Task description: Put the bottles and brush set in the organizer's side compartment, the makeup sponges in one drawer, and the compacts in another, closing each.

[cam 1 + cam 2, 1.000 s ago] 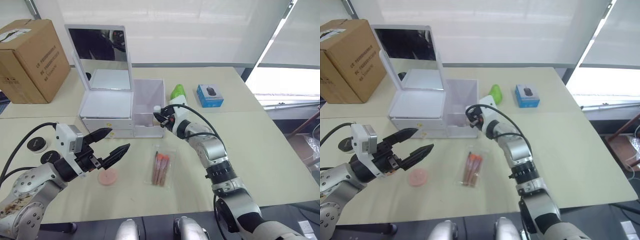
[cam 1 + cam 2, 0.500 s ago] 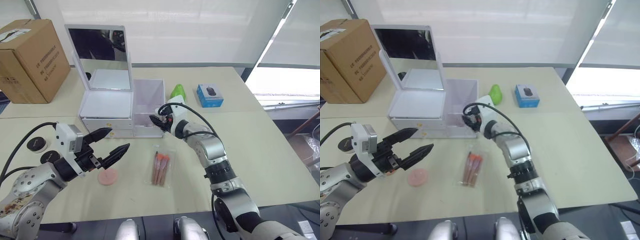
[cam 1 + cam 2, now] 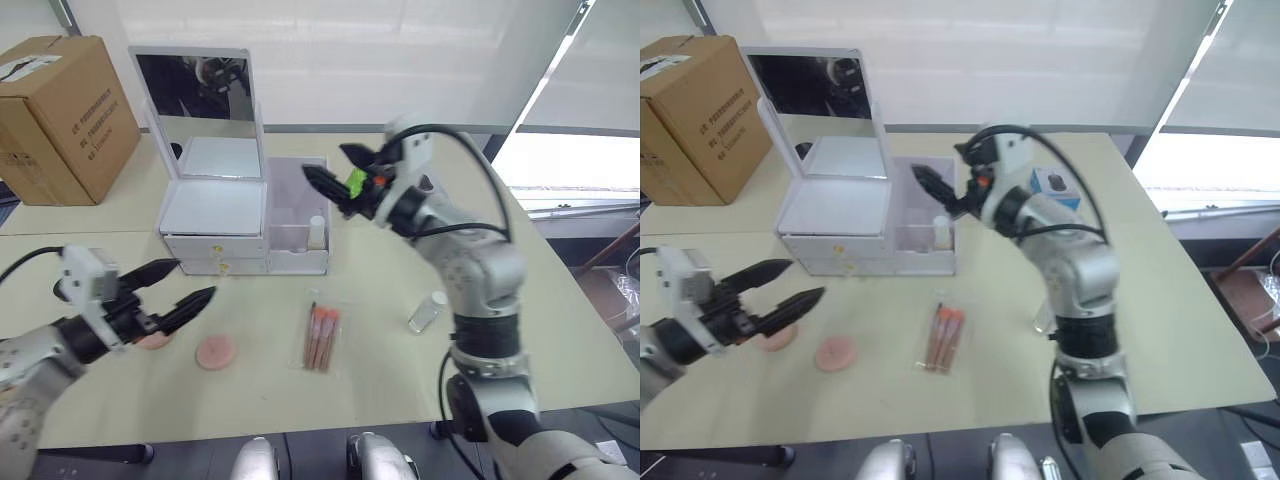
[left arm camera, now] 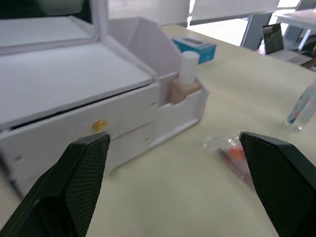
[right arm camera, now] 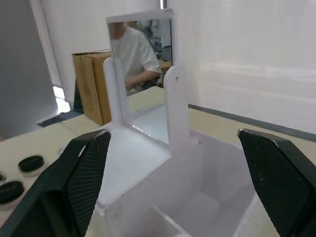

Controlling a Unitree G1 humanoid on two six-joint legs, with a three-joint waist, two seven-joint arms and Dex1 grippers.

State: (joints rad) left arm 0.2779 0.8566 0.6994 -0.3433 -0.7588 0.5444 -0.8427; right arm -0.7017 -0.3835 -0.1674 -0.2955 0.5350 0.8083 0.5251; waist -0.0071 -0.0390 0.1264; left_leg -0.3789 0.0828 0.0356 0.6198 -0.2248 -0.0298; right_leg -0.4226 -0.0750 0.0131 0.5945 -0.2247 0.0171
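Right gripper (image 3: 335, 176), fingers spread and empty, above the organizer (image 3: 245, 225); a bottle (image 3: 316, 232) stands inside. Left gripper (image 3: 180, 289) spread, empty, near sponges (image 3: 216, 352).

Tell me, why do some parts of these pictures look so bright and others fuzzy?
Left eye view: daylight through the window blind washes out the background. Left wrist view: the organizer looks soft and blurred. Right wrist view: the mirror reflects a person.
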